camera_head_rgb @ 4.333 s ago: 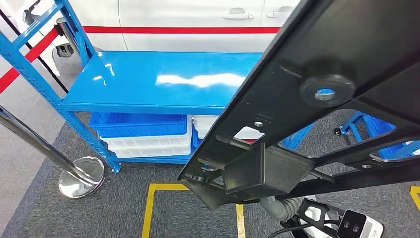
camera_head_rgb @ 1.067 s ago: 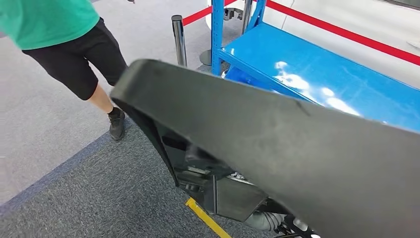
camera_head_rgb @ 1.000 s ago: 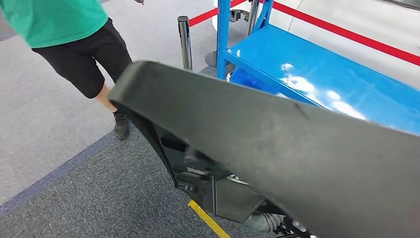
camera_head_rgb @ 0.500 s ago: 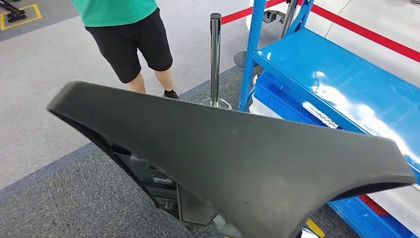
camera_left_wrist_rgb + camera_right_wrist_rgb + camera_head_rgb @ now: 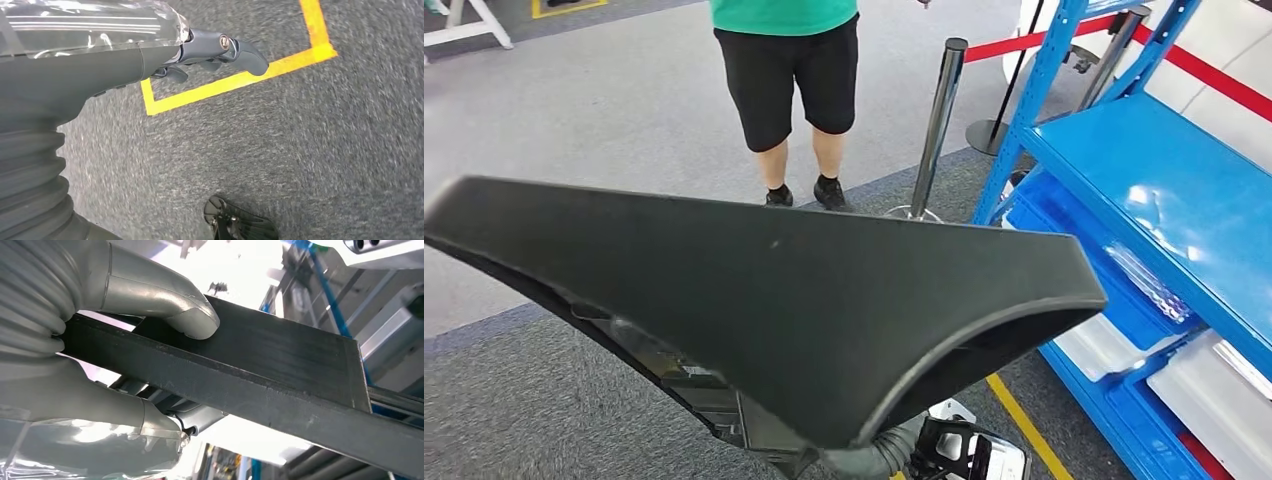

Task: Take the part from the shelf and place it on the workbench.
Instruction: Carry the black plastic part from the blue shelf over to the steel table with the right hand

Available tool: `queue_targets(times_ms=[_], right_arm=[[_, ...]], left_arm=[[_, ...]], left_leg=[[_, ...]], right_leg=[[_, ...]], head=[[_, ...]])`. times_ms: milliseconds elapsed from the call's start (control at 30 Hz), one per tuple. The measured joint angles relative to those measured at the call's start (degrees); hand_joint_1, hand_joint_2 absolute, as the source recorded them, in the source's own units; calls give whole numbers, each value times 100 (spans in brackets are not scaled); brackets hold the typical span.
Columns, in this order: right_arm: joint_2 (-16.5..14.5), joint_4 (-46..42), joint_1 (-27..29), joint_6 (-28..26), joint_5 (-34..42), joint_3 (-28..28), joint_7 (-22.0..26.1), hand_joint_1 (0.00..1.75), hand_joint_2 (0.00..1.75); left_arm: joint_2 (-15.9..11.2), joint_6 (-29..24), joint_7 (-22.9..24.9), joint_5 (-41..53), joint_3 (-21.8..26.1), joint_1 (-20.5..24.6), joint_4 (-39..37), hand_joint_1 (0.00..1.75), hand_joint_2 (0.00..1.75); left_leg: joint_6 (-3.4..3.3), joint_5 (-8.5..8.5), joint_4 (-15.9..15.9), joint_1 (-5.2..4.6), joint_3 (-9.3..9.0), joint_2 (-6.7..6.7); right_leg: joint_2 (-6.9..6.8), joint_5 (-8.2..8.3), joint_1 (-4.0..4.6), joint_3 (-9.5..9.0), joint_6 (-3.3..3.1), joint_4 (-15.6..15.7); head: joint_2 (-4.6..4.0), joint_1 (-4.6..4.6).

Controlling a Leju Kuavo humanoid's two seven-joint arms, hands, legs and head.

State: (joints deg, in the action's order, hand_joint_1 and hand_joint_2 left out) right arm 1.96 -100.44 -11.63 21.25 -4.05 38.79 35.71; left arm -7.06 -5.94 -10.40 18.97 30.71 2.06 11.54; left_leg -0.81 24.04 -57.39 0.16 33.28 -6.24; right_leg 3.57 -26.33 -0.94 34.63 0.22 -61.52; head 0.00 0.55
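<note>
The left hand [image 5: 210, 55] hung over grey carpet [image 5: 300, 150] with nothing in it, its dark fingers [image 5: 245, 52] stretched out open beyond the grey palm and not touching anything. A clear plastic wrap lay over the top of that hand, and a ribbed grey cover sat behind it at the wrist. A yellow tape line [image 5: 240, 82] formed a corner on the carpet beneath the fingertips.

In the head view, a large, flat black plastic part [image 5: 784, 300] with a matt, slightly grainy skin and a rounded rim spread across most of the picture, held up in the air close to the camera, well clear of the floor. It tapered to a blunt point at the left and ended in a thick curved lip at the right; ribs and a boxy moulding showed on its underside near the bottom.

The right hand [image 5: 145, 360] gripped that part [image 5: 280, 370]: its thick pale grey thumb [image 5: 185, 315] pressed on one face of a straight black bar of the part, and the fingers [image 5: 125, 415] closed against the opposite face, so the bar ran between them.

Beyond the part stood a person [image 5: 789, 90] in a green shirt and black shorts on the pale grey floor. To the right of the person rose a polished chrome barrier post [image 5: 936, 125] with a red belt [image 5: 1044, 38]. Farthest right stood a glossy blue metal shelf [image 5: 1164, 190], with blue and white plastic bins [image 5: 1114, 345] on its lower level.
</note>
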Motion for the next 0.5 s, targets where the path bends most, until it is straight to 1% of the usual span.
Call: queue_targets(times_ms=[33, 67, 100, 133, 167, 200, 233, 267, 300, 333, 367, 400, 433, 467, 500], right_arm=[[-7, 19, -14, 4, 5, 1, 0, 168, 175], [-16, 37, -25, 9, 7, 3, 0, 168, 175], [-31, 56, -37, 17, 9, 4, 0, 168, 175], [-48, 76, -50, 25, 9, 7, 0, 168, 175], [-67, 97, -66, 35, 8, 11, 0, 168, 175], [-85, 118, -81, 49, 8, 17, 0, 168, 175], [-98, 139, -92, 58, 6, 23, 0, 168, 175], [-104, 165, -99, 65, 1, 31, 0, 168, 175], [-107, 193, -103, 68, -9, 39, 0, 168, 175], [-107, 225, -104, 67, -22, 49, 0, 168, 175], [-107, 256, -108, 64, -37, 61, 0, 168, 175], [-107, 283, -117, 60, -51, 74, 0, 168, 175], [-108, 308, -132, 52, -66, 86, 0, 168, 175], [-110, 330, -150, 38, -80, 97, 0, 168, 175], [-111, 352, -172, 17, -93, 109, 0, 168, 175]], left_arm=[[12, 2, 0, 0, 15, 3, 0, 0, 175], [26, 6, 1, 0, 32, -3, 0, 0, 175], [35, 10, 1, 1, 47, -17, 0, 0, 175], [45, 12, 2, 1, 58, -37, 0, 0, 175], [59, 10, 1, 1, 65, -55, 0, 0, 175], [69, 4, -1, 1, 68, -60, 0, 0, 175], [75, -2, -4, -4, 70, -51, 0, 0, 175], [85, -7, -7, -9, 72, -37, 0, 0, 175], [98, -10, -8, -14, 73, -22, 0, 0, 175], [114, -11, -9, -18, 74, -17, 0, 0, 175], [133, -10, -9, -17, 74, -24, 0, 0, 175], [147, -7, -9, -17, 75, -36, 0, 0, 175], [155, -2, -9, -17, 78, -46, 0, 0, 175], [161, 3, -9, -17, 83, -48, 0, 0, 175], [165, 7, -9, -17, 89, -43, 0, 0, 175]], left_leg=[[29, 10, -20, 8, 30, -62], [66, 14, -31, 21, 64, -121], [108, 13, -28, 34, 90, -183], [142, 15, -30, 51, 101, -212], [172, 44, -79, 52, 122, -135], [199, 129, -226, 47, 186, 16], [223, 273, -498, 48, 310, 213], [252, 460, -880, 51, 506, 408], [280, 633, -1285, 67, 721, 514], [301, 728, -1588, 85, 887, 562], [317, 719, -1700, 100, 956, 583], [327, 593, -1557, 111, 887, 603], [328, 391, -1197, 117, 699, 652], [310, 207, -746, 110, 466, 770], [275, 65, -365, 93, 261, 878]], right_leg=[[97, 58, -2, -75, -6, 204], [139, 53, 2, -95, -13, 280], [73, 56, 10, -97, -22, 301], [4, 62, 10, -116, -52, 325], [-64, 67, 5, -146, -88, 355], [-147, 68, -3, -180, -121, 384], [-236, 61, -4, -211, -148, 405], [-327, 44, 9, -232, -165, 410], [-422, 28, 19, -243, -171, 409], [-513, 11, 27, -252, -170, 408], [-596, -4, 30, -262, -163, 407], [-671, -20, 31, -279, -153, 405], [-744, -39, 30, -303, -139, 404], [-812, -61, 35, -333, -119, 403], [-874, -84, 47, -360, -93, 403]], head=[[0, 1], [0, 1], [0, 1], [0, 1], [0, 1], [0, 2], [0, 2], [0, 3], [0, 3], [0, 3], [0, 3], [0, 3], [0, 3], [0, 3], [0, 2]])
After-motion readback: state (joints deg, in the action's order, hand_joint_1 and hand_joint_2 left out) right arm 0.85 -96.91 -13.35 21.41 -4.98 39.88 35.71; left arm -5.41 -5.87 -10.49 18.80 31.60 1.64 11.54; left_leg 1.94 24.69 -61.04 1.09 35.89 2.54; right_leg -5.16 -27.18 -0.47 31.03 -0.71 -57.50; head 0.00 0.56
